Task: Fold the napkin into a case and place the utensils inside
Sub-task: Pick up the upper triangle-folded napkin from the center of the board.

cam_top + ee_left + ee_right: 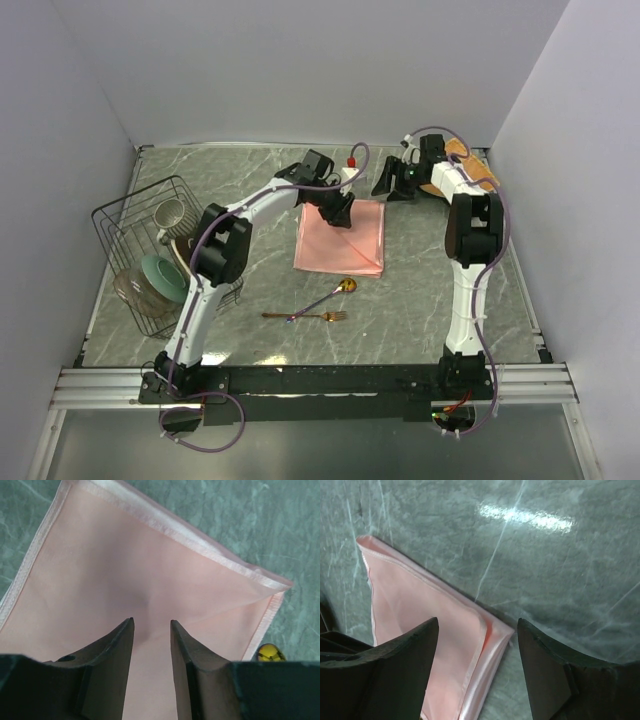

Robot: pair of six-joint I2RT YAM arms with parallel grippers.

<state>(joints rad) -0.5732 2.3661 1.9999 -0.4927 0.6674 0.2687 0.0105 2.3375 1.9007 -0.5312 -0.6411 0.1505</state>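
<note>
The salmon-pink napkin (345, 245) lies folded into a flat, roughly square shape in the middle of the table. My left gripper (338, 212) is low over the middle of its far part. In the left wrist view its fingers stand a narrow gap apart (151, 621) above the napkin (125, 565), with cloth showing between them and nothing held. My right gripper (385, 185) hovers at the far-right corner. It is open wide (478, 620), and the layered corner of the napkin (415, 605) lies between its fingers. The gold spoon (335, 292) and the fork (305, 316) lie just in front of the napkin.
A black wire rack (140, 230) with cups and bowls stands at the left. An orange-tan woven mat (470, 165) lies at the back right, behind the right arm. A small white cable connector with a red top (350, 163) sits on my left wrist. Walls close in three sides.
</note>
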